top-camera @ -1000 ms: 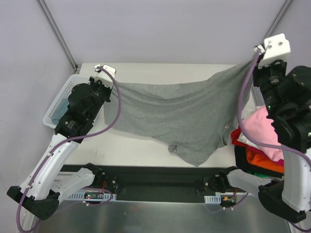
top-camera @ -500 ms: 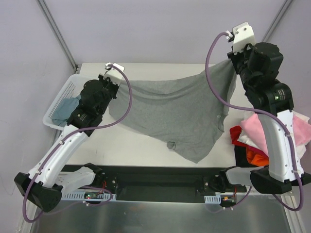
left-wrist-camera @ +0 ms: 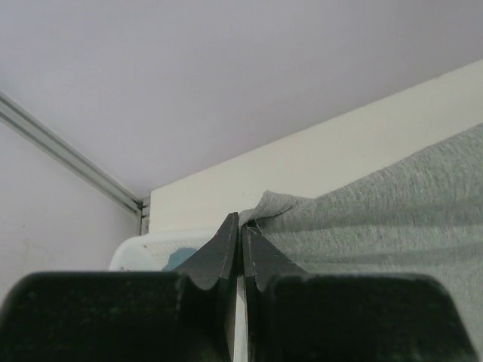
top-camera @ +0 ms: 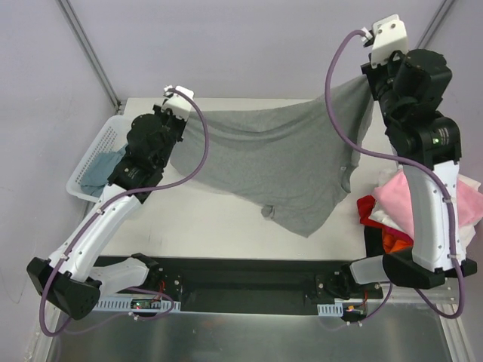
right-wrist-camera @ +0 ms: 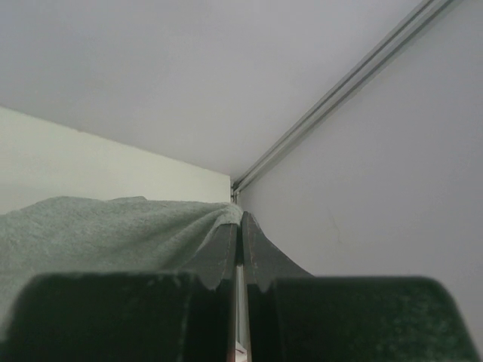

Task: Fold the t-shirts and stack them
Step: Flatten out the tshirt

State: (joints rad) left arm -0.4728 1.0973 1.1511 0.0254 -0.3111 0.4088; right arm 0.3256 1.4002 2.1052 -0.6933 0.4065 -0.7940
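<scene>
Both pincers were shut hard on cloth: the left pincer (top-camera: 183, 119) had its jaws pressed together on one top corner of the grey tee (top-camera: 279, 166), and the right pincer (top-camera: 369, 81) was nipped the same way on the other corner, up higher and nearer the back wall. From each wrist view I could see the tips meeting with only a fold of grey knit between them, left (left-wrist-camera: 241, 226) and right (right-wrist-camera: 240, 226). Below them lay the table (top-camera: 204, 219), pale and bare in its near-left part. The grey tee hung stretched between the two arms, its top edge pulled fairly taut and sloping up to the right. Its body sagged down to a point near the table's front edge, where the lower cloth seemed to rest on the surface. A small bunched bit, perhaps a sleeve, showed at its lower left. At the right edge sat the pile (top-camera: 400, 215) of other tees, pink on top with red and orange under it, just beside the hanging hem. At the left edge stood the basket (top-camera: 102, 143) with a blue tee (top-camera: 96, 172) in it. To my eye this was the spreading step, with the tee held up by its corners to open it out and no fold yet made. The next move would call for swinging the tee out with both corners kept up, the right one higher. The arms would need to hold the tension so the tee lands flat and clear of the pile.
</scene>
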